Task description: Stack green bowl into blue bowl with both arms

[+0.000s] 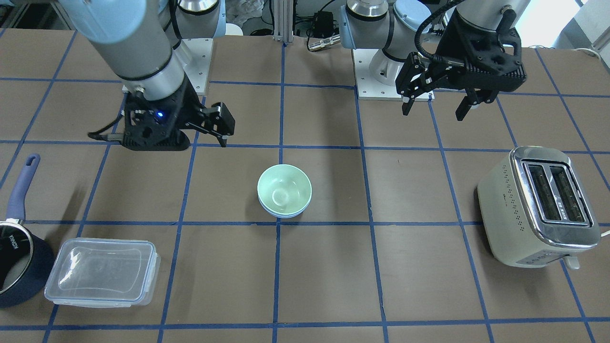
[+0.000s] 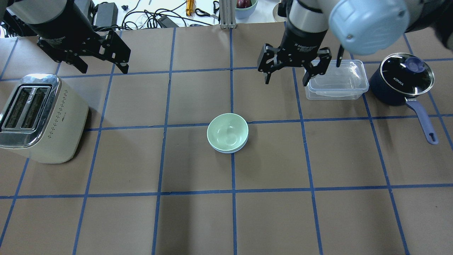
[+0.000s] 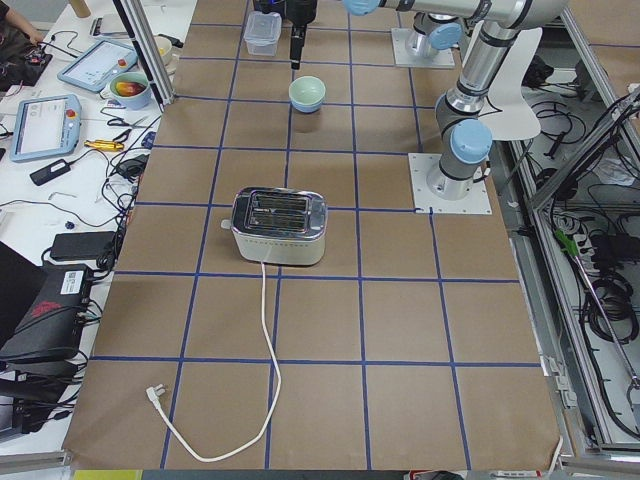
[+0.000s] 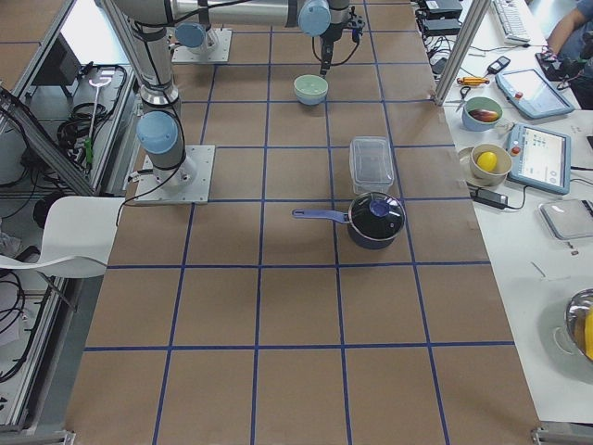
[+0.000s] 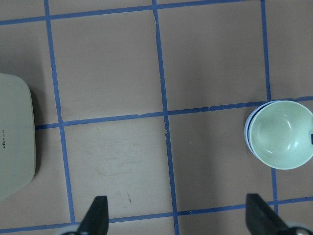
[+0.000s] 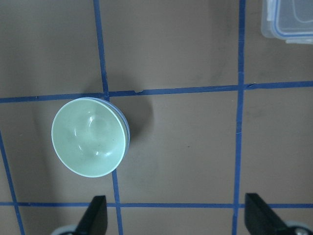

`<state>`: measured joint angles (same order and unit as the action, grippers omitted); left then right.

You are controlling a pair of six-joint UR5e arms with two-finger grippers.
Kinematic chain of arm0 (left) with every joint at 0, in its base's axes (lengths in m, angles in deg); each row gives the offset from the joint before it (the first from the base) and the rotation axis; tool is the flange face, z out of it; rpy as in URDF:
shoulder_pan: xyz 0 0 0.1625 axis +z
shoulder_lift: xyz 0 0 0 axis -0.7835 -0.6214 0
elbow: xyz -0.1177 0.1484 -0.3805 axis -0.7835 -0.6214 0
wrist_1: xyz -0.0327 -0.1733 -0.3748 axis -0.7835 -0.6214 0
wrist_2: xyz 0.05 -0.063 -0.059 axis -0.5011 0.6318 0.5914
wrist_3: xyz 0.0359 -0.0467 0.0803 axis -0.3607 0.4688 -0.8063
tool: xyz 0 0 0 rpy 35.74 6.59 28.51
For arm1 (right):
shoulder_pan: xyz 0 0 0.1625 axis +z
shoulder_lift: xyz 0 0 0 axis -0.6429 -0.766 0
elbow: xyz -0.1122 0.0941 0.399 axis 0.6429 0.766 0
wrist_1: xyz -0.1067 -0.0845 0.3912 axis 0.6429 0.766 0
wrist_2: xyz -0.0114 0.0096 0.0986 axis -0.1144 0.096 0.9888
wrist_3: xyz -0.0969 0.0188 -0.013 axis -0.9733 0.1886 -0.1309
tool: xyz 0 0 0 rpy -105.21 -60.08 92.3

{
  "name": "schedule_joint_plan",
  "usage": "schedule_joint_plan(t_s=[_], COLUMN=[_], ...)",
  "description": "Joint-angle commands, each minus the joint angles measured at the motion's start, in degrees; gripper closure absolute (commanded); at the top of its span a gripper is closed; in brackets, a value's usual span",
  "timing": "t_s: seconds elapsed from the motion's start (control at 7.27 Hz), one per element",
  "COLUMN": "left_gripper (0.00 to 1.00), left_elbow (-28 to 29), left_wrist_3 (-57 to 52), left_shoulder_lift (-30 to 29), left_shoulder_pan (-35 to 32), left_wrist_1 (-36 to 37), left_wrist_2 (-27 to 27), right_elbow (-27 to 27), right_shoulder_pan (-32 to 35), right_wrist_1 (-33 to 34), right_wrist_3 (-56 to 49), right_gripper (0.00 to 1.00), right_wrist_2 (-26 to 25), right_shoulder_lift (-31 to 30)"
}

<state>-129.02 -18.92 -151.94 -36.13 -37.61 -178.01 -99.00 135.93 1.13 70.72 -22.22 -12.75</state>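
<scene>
The green bowl [image 2: 227, 131] is sitting nested in the blue bowl [image 1: 286, 215] mid-worktop, between both arms' wide-open, empty jaws; the right arm [image 2: 304, 24] is hovering nearer.

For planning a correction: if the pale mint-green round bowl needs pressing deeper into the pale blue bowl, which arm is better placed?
Probably right. The open right gripper hangs nearer the pale mint-green round bowl than the open left gripper, which hangs toward the cream toaster.

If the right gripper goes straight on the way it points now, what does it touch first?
The right gripper would most likely meet the bare table beside the green bowl, not the bowl itself, though the exact spot is hard to judge.
</scene>
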Motion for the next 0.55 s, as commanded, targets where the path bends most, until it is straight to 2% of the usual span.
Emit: schedule_joint_plan(t_s=[0.0,0.28,0.41], left_gripper=[0.00,0.00,0.00], left_elbow=[-0.1,-0.1,-0.1], left_wrist_3=[0.0,0.0,0.0], left_shoulder_lift=[0.0,0.1,0.0], left_shoulder_pan=[0.0,0.0,-0.1], left_wrist_1=[0.0,0.0,-0.1], left_wrist_2=[0.0,0.0,0.0], right_elbow=[1.3,0.8,0.2], right_shoulder_pan=[-7.5,-8.7,-8.6], right_wrist_1=[-5.9,-6.5,-6.1], right_wrist_3=[-15.7,-15.2,-11.4], right_gripper=[0.00,0.00,0.00], right_wrist_2=[-0.3,-3.5,-4.1], right_shoulder_lift=[-6.4,-7.8,-8.0])
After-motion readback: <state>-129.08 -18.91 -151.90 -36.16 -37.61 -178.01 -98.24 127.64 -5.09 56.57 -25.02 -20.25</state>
